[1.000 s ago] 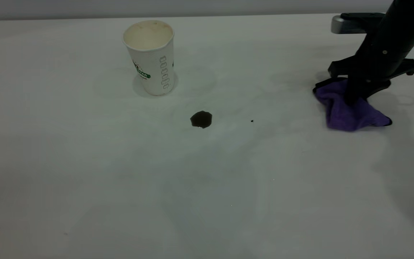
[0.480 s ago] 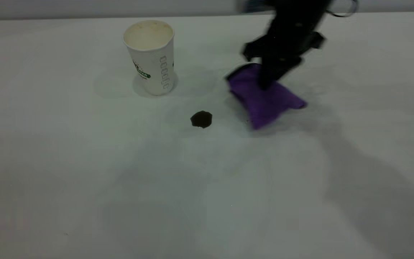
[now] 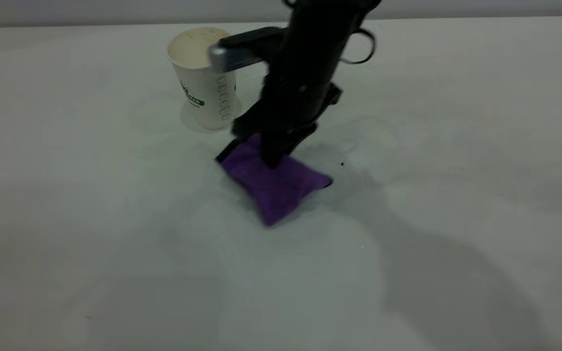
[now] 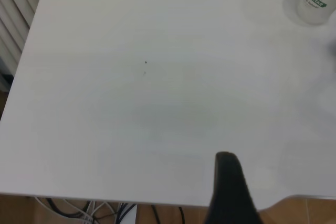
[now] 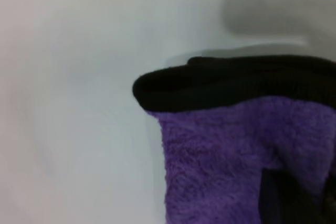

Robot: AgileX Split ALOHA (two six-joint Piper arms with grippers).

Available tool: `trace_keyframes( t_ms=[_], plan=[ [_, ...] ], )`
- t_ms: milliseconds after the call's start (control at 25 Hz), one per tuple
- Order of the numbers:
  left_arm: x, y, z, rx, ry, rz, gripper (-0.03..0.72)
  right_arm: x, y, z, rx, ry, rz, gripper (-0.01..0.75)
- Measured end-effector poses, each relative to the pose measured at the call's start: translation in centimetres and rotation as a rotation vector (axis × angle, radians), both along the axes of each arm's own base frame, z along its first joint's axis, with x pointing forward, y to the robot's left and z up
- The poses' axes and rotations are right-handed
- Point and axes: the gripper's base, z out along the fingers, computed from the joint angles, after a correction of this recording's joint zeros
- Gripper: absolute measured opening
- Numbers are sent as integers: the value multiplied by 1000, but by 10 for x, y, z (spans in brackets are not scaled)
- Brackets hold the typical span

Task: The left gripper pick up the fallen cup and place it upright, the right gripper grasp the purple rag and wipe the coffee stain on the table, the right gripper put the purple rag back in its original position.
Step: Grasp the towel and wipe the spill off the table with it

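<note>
Currently right gripper [image 3: 272, 158] fingers clamp the purple rag [image 3: 273, 183], pressing it on the tabletop [image 3: 456, 195]. Cup [image 3: 206, 78] upright behind. Left gripper [image 4: 229, 190] fingers: can't tell.

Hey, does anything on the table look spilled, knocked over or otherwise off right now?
Nothing much. The cup stands upright. The right gripper holds the rag down on the table in front of the cup, and no stain shows. Only a tiny black speck lies right of the rag.
</note>
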Motion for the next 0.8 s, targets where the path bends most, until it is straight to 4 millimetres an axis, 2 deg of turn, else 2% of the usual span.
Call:
trace_keyframes(
  t_ms=[160,320,400,520,640,800],
  plan=[
    [0,0,0,0,0,0,559,-6,16,-12,25,-51,-7,53],
    [0,0,0,0,0,0,559,-1,9,-30,24,-61,-63,53],
    [0,0,0,1,0,0,559,4,3,-31,29,-58,-97,53],
    [0,0,0,1,0,0,559,18,-14,-33,38,-57,-175,53],
    [0,0,0,1,0,0,559,36,-40,-33,40,-47,-279,53],
    [0,0,0,1,0,0,559,58,-88,-33,0,-12,-408,53]
  ],
)
